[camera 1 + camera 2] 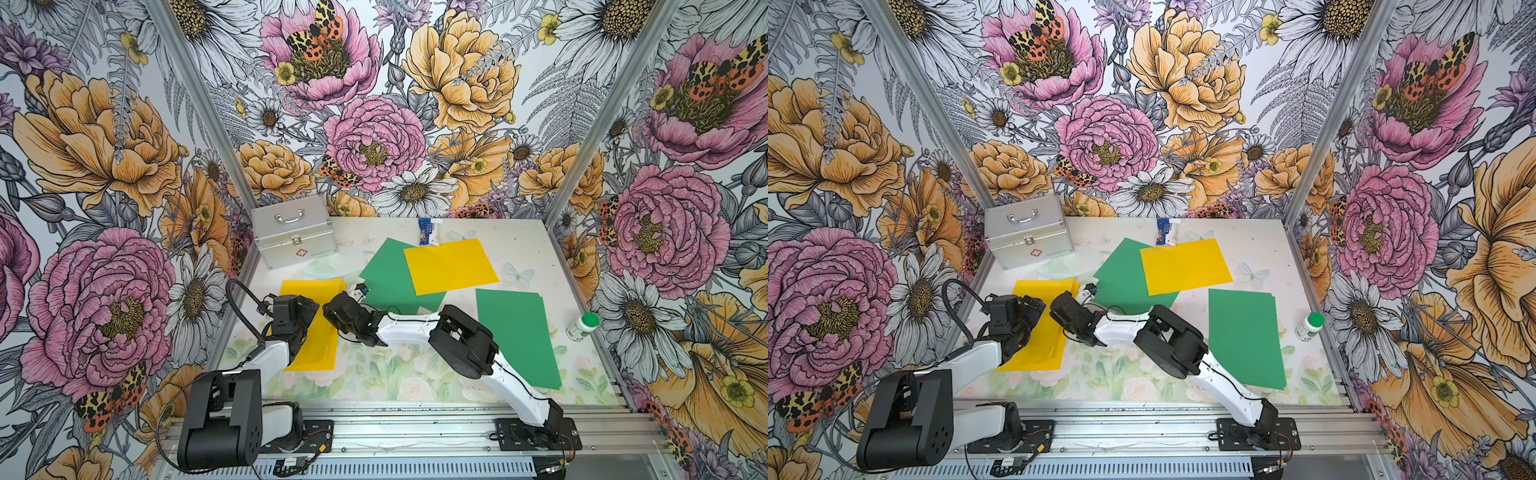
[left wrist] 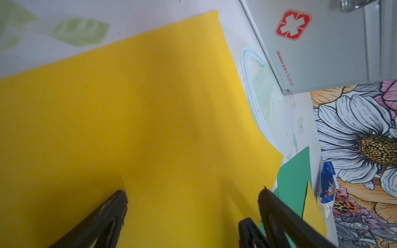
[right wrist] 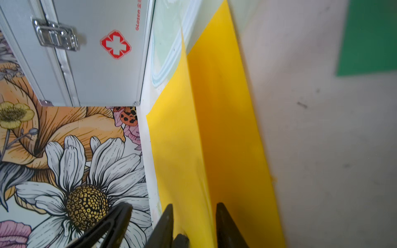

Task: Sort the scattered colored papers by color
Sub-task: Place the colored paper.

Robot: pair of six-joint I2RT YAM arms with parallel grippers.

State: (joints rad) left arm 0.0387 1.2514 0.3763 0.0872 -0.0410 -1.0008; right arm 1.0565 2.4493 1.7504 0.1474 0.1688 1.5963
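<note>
Your right gripper [image 3: 193, 214] has its jaws parted only narrowly, and yellow paper shows in the gap between the fingers. That paper belongs to the yellow stack [image 3: 225, 128]. Your left gripper [image 2: 193, 195] is spread wide over the same stack and holds nothing, with one fingertip above the yellow and the other at its edge.

In both top views the two grippers sit close together over this yellow stack, which lies on the left arm's side of the table [image 1: 519, 241]. Its sheets are slightly fanned at the far corner.

Just beyond its far end stands the silver first-aid case [image 1: 293, 232]. Toward the middle, a green sheet [image 1: 386, 278] lies partly under a single yellow sheet [image 1: 451, 266]. A blue-and-white packet [image 1: 428, 230] sits at that yellow sheet's far edge.

On the right arm's side lies a green stack [image 1: 515, 332], partly hidden by the arm. A white bottle with a green cap [image 1: 582, 326] sits apart from it, near the wall.
</note>
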